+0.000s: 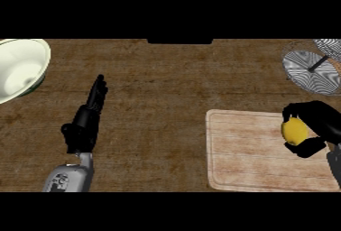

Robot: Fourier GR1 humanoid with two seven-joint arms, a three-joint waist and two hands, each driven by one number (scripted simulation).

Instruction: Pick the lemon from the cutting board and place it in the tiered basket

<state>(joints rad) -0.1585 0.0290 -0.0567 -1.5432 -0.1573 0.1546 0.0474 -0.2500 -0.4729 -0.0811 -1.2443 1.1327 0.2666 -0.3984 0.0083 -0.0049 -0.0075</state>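
Black left hand [85, 122], fingers straight, rests left of the pale wooden cutting board [253, 153]; above the board's right edge, the black right hand [318, 116] curls round the oval yellow lemon [294, 130].

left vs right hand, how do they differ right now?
Black left hand has fingers straight, holding nothing; black right hand curls round the yellow lemon. Left is over the brown wooden counter; right is over the right edge of the pale wooden cutting board. Left enters from below; right enters from the right edge.
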